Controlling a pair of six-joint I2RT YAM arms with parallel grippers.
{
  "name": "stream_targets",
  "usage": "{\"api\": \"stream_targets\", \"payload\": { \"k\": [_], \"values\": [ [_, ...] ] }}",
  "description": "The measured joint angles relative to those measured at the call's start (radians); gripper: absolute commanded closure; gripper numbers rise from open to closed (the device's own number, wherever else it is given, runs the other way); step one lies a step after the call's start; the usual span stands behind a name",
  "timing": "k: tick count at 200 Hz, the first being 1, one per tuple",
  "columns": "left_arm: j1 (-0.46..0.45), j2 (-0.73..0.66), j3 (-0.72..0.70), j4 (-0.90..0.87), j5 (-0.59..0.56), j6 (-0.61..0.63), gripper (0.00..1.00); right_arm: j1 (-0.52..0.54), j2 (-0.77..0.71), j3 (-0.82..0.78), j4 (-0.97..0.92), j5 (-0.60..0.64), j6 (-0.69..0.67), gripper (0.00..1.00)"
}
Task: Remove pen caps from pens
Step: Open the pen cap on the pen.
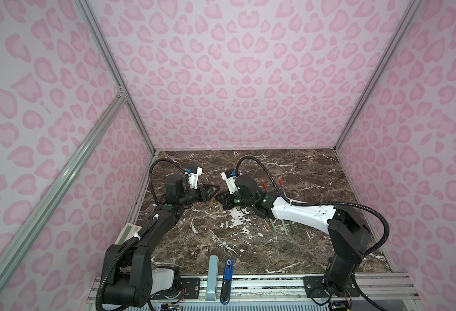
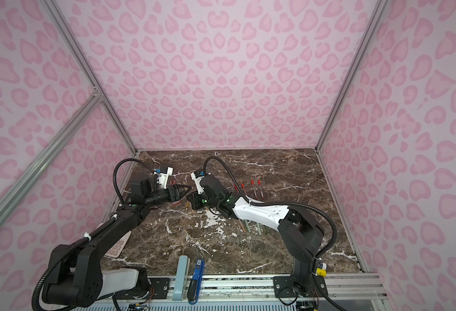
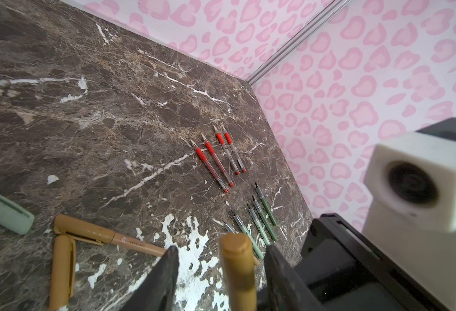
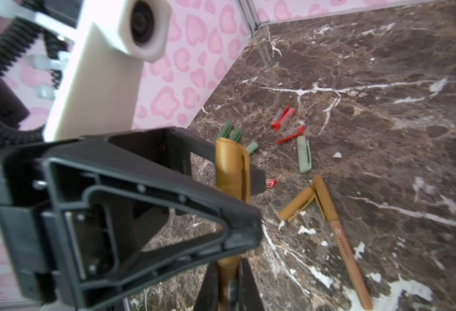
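- Fingers of the right gripper (image 4: 229,265) are pinched tight on the body of a tan pen (image 4: 225,280), held above the marble table (image 1: 248,242).
- Left gripper (image 3: 222,250) has its fingers (image 3: 162,282) partly apart, one on each side of that pen's tan cap (image 3: 236,250). I can see a gap on both sides, so it is not squeezing.
- At the nearest edge lie one pale-blue case (image 1: 212,277) and one blue-and-black tool (image 1: 228,280), side by side.
- Next, by the right arm, lie thin green pens (image 3: 264,218) with bare tips. I count four (a bare-tipped tan one beside them is mostly hidden).
- In the middle, one capped tan pen (image 4: 339,242) lies flat, with one loose tan cap (image 4: 296,203) just beside it.
- Farther back are four red-grip pens (image 3: 217,160), all bare-tipped, in a row.
- On the left arm's side lie four red caps (image 4: 284,118), three small green caps (image 4: 236,133) and one bigger pale-green cap (image 4: 303,157).
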Motion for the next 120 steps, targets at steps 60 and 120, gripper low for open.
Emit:
{"api": "stream_targets", "payload": {
  "k": [60, 120],
  "values": [
    [-0.009, 0.006, 0.013, -0.018, -0.005, -0.021, 0.96, 0.007, 0.019, 0.0, 0.0, -0.002, -0.003, 0.84],
    [-0.005, 0.004, 0.022, -0.028, -0.035, -0.024, 0.96, 0.005, 0.071, 0.033, -0.026, -0.03, 0.012, 0.81]
  ]
}}
